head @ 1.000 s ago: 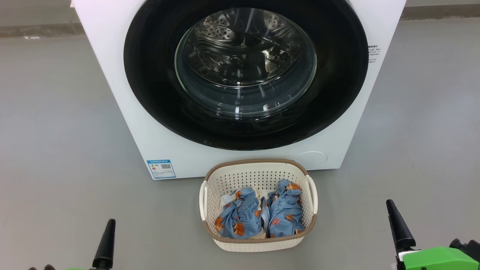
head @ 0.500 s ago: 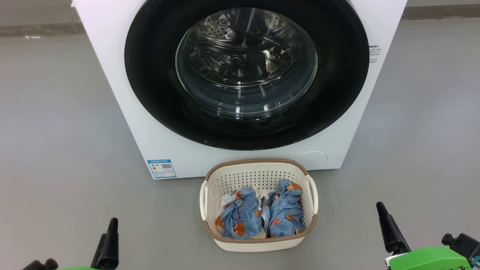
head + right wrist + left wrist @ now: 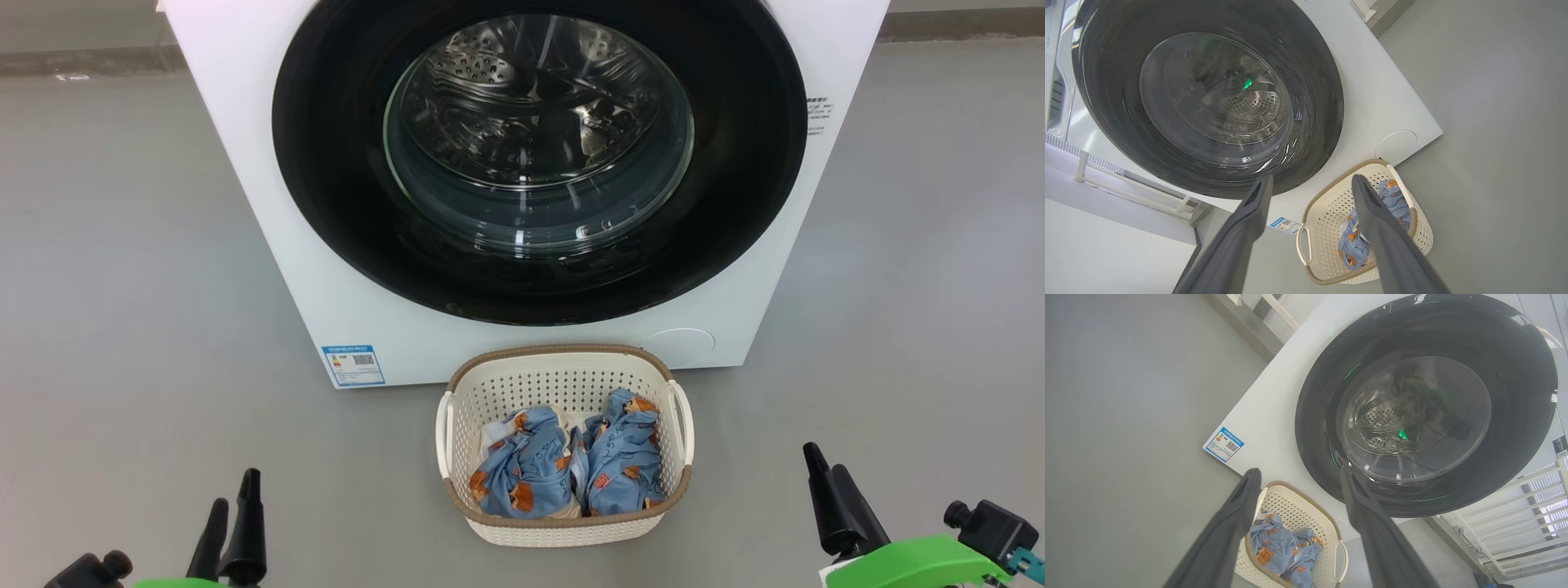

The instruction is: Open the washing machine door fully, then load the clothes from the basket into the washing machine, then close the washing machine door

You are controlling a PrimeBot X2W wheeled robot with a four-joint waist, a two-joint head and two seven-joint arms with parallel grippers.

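The white washing machine (image 3: 269, 204) stands ahead of me. Its round glossy black door (image 3: 343, 204) lies flat against the front, and the steel drum shows through the glass porthole (image 3: 539, 139). On the floor just in front sits the cream basket (image 3: 563, 384), holding two bundles of blue bear-print clothes (image 3: 522, 474) (image 3: 624, 457). My left gripper (image 3: 235, 490) hangs open at the lower left, nothing between its fingers (image 3: 1229, 531). My right gripper (image 3: 1311, 178) is open too, to the right of the basket; both dark fingers show in the head view. Both are well short of machine and basket.
Grey floor (image 3: 122, 286) spreads to both sides of the machine. A blue label (image 3: 353, 365) and a round white cover (image 3: 678, 347) mark its lower front. White railed frames (image 3: 1515, 522) stand beside the machine. A wall base (image 3: 82, 61) runs along the back.
The right gripper has crept inward toward the basket. The left one has risen, so its second finger now shows. Door, basket and clothes are unmoved.
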